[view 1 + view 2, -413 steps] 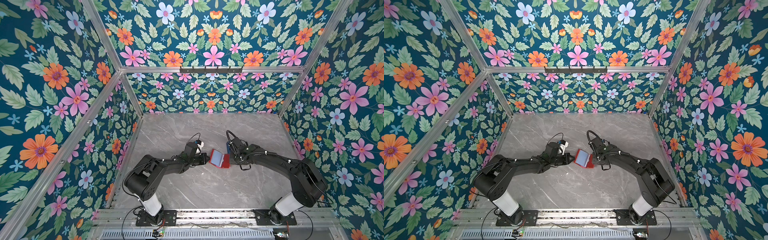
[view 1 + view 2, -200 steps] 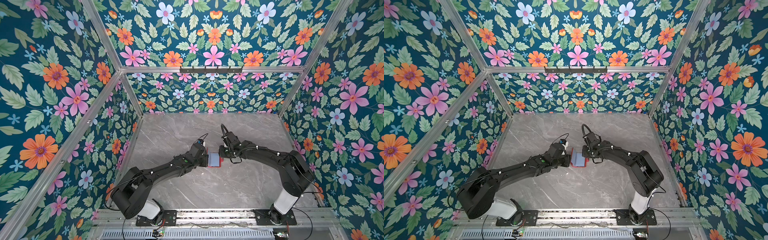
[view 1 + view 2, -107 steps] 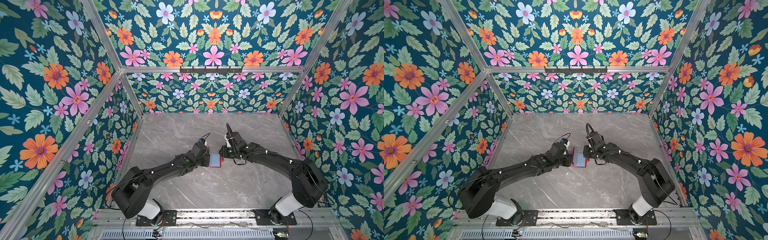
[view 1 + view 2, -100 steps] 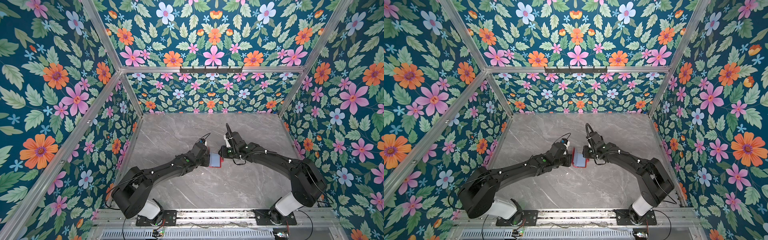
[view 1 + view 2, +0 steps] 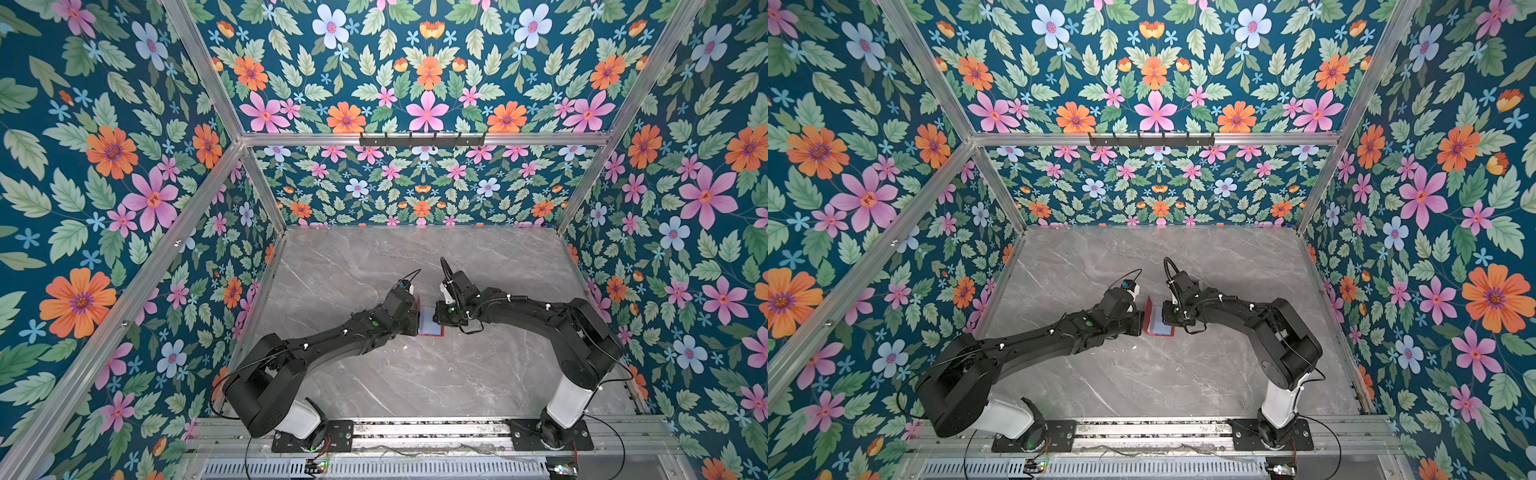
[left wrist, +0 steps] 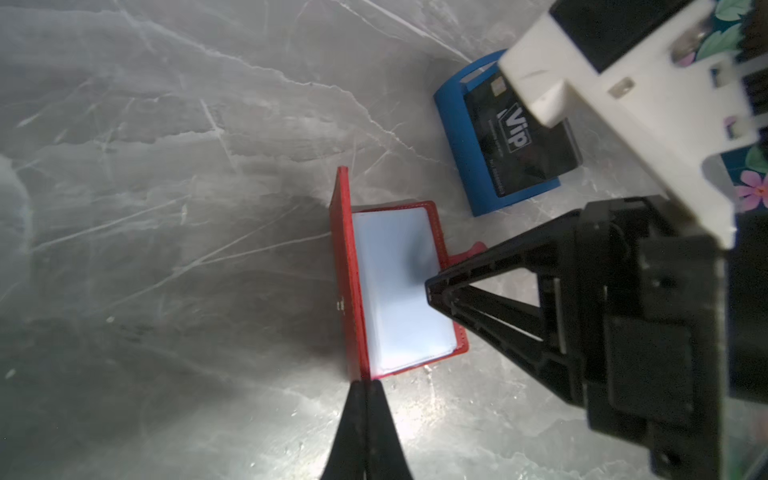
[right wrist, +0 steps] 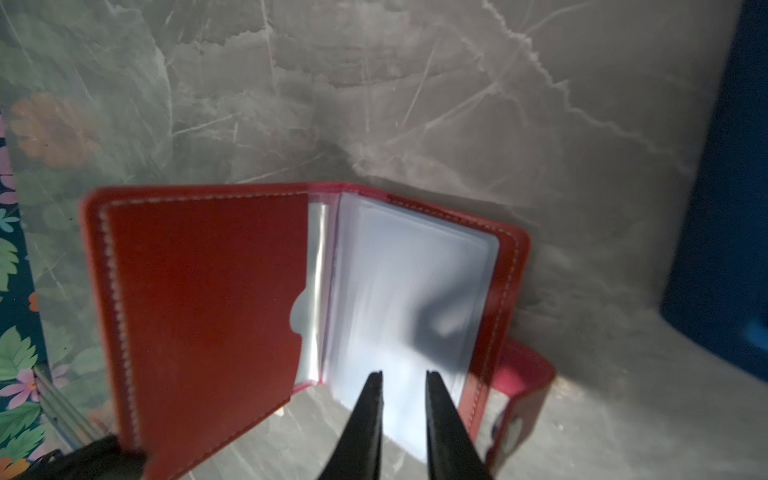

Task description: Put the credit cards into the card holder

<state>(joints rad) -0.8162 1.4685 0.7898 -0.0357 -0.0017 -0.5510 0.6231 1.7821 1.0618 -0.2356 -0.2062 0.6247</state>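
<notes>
Pinching card holder cover, left tool, right tool narrowly spread, perhaps touching clear sleeves — VIP card in blue stand.

Stitched red leather-look card holder, glossy clear plastic sleeves, smooth marble-look table.

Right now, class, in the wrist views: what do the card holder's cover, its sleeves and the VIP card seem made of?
Card holder cover: red leather or imitation, smooth, pale stitching along the edge. Sleeves: thin clear plastic, glossy glare. VIP card: probably stiff plastic, black with white print.
</notes>
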